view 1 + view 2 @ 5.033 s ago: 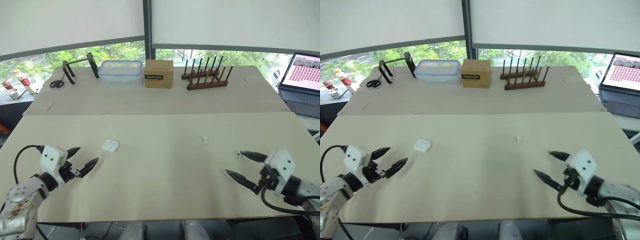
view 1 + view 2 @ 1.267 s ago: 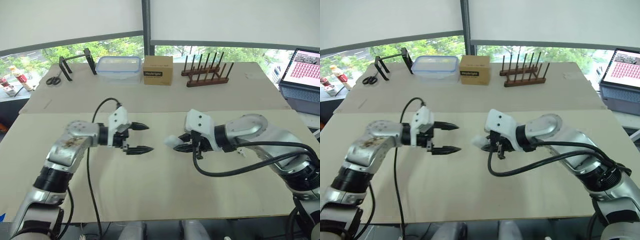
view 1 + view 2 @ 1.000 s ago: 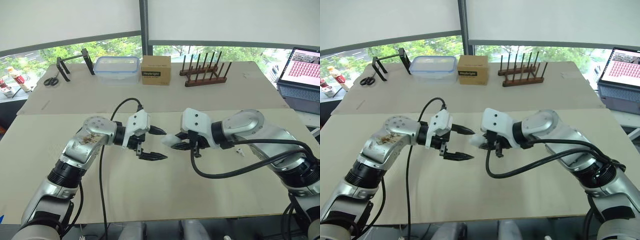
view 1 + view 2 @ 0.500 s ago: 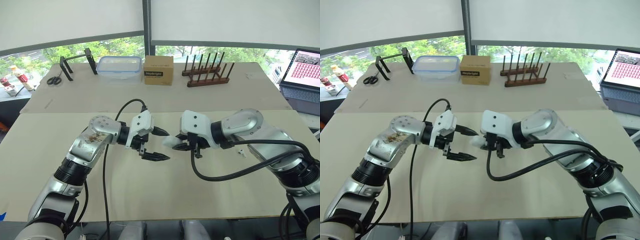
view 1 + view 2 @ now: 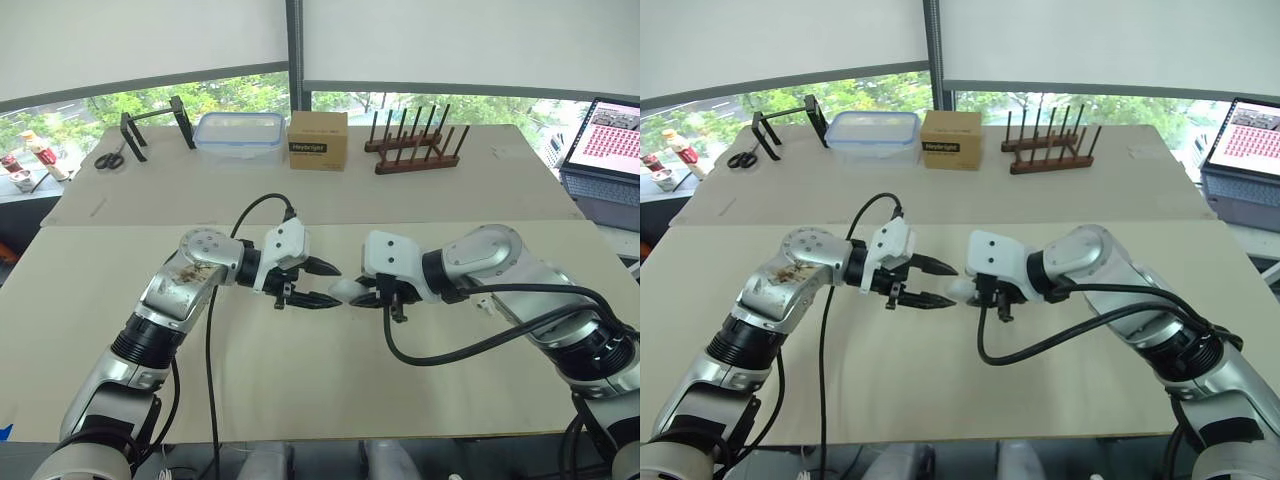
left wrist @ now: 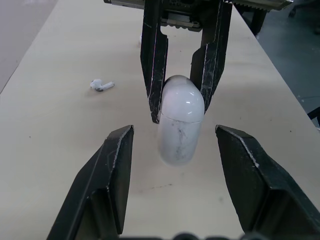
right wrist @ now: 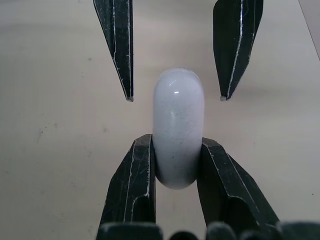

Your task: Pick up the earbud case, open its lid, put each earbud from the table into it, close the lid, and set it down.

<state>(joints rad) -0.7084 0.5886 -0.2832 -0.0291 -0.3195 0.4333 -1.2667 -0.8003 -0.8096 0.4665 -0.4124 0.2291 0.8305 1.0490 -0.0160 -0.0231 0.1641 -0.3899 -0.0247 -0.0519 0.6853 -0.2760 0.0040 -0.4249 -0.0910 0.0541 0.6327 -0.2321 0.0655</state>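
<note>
The white earbud case (image 7: 178,125), lid closed, hangs above the middle of the table with my right gripper (image 7: 177,142) shut on one end of it. My left gripper (image 6: 175,130) faces it from the left, open. Its two fingertips (image 5: 338,271) flank the case's free end (image 5: 345,290) with a gap on each side. One white earbud (image 6: 101,85) lies on the table beyond the case, by my right forearm (image 5: 487,304).
Along the far edge of the table stand scissors (image 5: 108,158), a black stand (image 5: 155,125), a clear plastic box (image 5: 238,135), a cardboard box (image 5: 318,140) and a wooden peg rack (image 5: 418,150). A laptop (image 5: 605,140) sits at the far right.
My left gripper has moved right up to the case, and its fingers have narrowed around the case's free end. The right gripper has kept its hold on the case in nearly the same place.
</note>
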